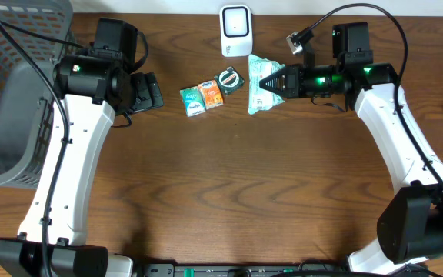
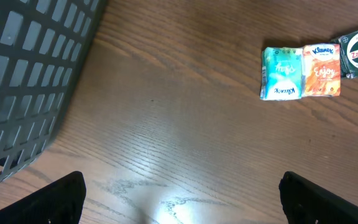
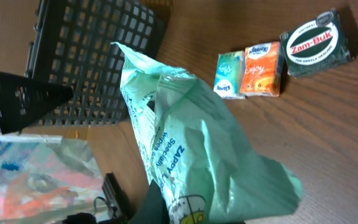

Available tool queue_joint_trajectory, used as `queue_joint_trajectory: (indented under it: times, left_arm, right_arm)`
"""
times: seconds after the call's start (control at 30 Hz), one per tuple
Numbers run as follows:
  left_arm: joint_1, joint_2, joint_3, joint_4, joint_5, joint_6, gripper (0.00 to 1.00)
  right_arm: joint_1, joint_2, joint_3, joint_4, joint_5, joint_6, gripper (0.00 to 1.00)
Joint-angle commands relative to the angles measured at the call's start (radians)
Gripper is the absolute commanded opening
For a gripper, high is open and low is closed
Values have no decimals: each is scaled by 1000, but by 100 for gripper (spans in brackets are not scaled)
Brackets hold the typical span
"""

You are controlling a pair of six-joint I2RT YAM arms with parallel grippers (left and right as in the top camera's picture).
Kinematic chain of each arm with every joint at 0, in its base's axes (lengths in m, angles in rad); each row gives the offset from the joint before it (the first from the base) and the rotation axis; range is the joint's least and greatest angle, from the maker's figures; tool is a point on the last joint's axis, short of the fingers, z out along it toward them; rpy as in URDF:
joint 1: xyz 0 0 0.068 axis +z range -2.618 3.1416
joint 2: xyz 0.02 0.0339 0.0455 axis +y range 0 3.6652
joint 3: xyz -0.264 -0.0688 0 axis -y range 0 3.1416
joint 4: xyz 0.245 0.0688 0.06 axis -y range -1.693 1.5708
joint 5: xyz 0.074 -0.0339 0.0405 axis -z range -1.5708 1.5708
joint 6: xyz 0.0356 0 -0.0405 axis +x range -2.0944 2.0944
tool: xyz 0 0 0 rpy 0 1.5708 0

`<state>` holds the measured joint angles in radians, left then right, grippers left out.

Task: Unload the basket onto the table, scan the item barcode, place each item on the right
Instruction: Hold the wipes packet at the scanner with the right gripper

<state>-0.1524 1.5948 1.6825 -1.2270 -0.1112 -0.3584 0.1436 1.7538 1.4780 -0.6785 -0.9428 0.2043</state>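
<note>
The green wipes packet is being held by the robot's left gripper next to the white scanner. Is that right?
Not quite. It is the right gripper that is shut on the green wipes packet, next to the white scanner. The overhead view shows this. The left gripper is open and holds nothing.

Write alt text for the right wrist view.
The right gripper holds a pale green wipes packet. Behind it, a teal tissue pack, an orange tissue pack and a Zam-Buk box lie on the wooden table; a mesh basket sits upper left.
</note>
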Motion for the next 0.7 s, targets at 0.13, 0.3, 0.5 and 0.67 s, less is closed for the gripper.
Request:
queue_joint_trajectory:
  times: [0.13,0.3,0.5,0.67]
  left_arm:
    - [3,-7,9,-3,-13,10,98]
    - [3,-7,9,-3,-13,10,98]
    - [3,-7,9,-3,-13,10,98]
    - [3,-7,9,-3,-13,10,98]
  right_arm:
    - [17,-20,16,-21,-21,45,1]
    - [26,-20,16,-20,0,38,1]
    - [39,-20,16,-20,17,34,1]
    - [54,-20,16,-29,16,34,1]
